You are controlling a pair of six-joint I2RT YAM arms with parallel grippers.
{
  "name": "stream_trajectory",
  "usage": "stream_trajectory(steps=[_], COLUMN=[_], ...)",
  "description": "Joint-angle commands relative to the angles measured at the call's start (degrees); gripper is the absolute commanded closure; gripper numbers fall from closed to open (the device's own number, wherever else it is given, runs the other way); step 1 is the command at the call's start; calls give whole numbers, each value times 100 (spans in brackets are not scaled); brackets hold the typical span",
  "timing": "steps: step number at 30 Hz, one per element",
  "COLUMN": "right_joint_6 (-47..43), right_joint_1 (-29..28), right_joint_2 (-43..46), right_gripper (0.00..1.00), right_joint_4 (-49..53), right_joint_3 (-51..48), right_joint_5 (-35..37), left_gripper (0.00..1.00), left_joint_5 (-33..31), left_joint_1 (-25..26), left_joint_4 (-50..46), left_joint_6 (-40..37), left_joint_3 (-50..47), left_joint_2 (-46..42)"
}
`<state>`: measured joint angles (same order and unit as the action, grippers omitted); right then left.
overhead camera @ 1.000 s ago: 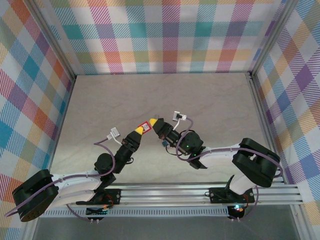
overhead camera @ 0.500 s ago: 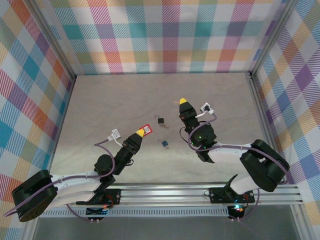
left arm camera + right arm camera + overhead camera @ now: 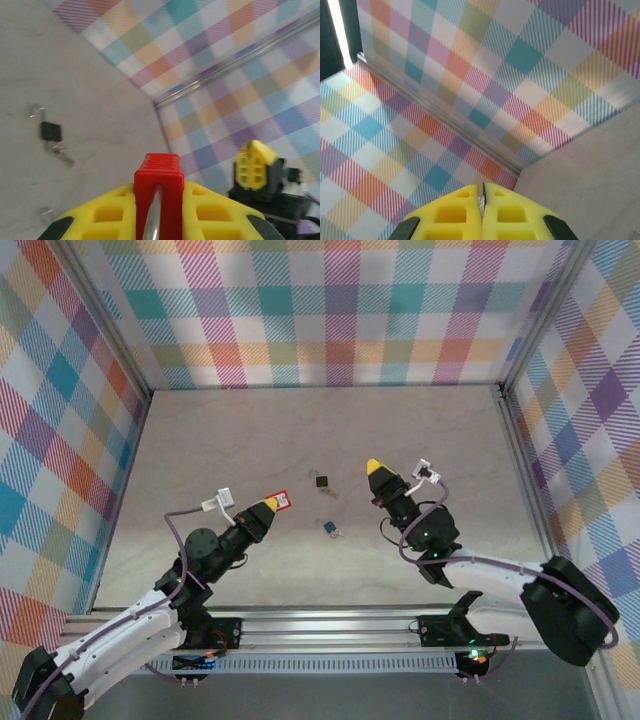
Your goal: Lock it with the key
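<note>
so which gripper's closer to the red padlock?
Left. The left gripper is shut on the red padlock. The right gripper, shut on what looks like the key, is off to the padlock's right, beyond the small black padlock.

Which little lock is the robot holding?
The red padlock, pinched in the left tool above the table. The black padlock and the blue padlock lie loose on it.

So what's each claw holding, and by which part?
Left claw clamps the red block-shaped padlock by its body, silver shackle toward the wrist. Right claw pinches what looks like a thin silver-grey metal key; which part cannot be told.
</note>
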<state>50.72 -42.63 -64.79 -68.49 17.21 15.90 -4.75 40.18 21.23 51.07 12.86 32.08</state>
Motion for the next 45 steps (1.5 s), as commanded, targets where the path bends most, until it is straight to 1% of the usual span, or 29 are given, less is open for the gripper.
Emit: stream_trajectory(steps=[1, 4, 6, 8, 11, 15, 18, 21, 25, 29, 37, 45], right_joint_6=[-296, -482, -548, -589, -644, -654, -668, -651, -696, -799, -905, -915], right_joint_1=[45, 48, 48, 44, 47, 49, 36, 22, -54, -189, -359, -469], right_joint_2=[700, 1101, 1283, 1419, 1493, 1485, 1414, 1404, 1430, 1409, 1436, 1401], right_gripper=[100, 100, 100, 100, 100, 100, 100, 100, 100, 100, 100, 100], right_joint_4=[1454, 2033, 2316, 2621, 2797, 2997, 3032, 3006, 3014, 3049, 3153, 3098], right_joint_3=[57, 98, 137, 202, 198, 155, 135, 67, -5, -20, -63, -178], right_joint_5=[-990, -1706, -2037, -2408, -2938, -3350, -3746, -3986, -4150, -4168, -4181, -4130], left_gripper=[100, 100, 100, 100, 100, 100, 100, 100, 100, 100, 100, 100], left_joint_5=[845, 1424, 1637, 1709, 1754, 1728, 1896, 2059, 1882, 1842, 1996, 1977], left_joint_1=[-371, -806, -1031, -1220, -1393, -1625, -1863, -2026, -2100, -2136, -2365, -2508], left_joint_4=[-1440, -1375, -1233, -1196, -1279, -1404, -1376, -1245, -1146, -836, -55, 333], left_joint_6=[-345, -346, -397, -448, -579, -652, -734, -752, -950, -1012, -998, -1113], left_joint_3=[277, 251, 199, 212, 332, 456, 619, 788, 916, 1040, 1229, 1423], left_joint_2=[79, 551, 777, 930, 1118, 1433, 1843, 2277, 2679, 3281, 4404, 5052])
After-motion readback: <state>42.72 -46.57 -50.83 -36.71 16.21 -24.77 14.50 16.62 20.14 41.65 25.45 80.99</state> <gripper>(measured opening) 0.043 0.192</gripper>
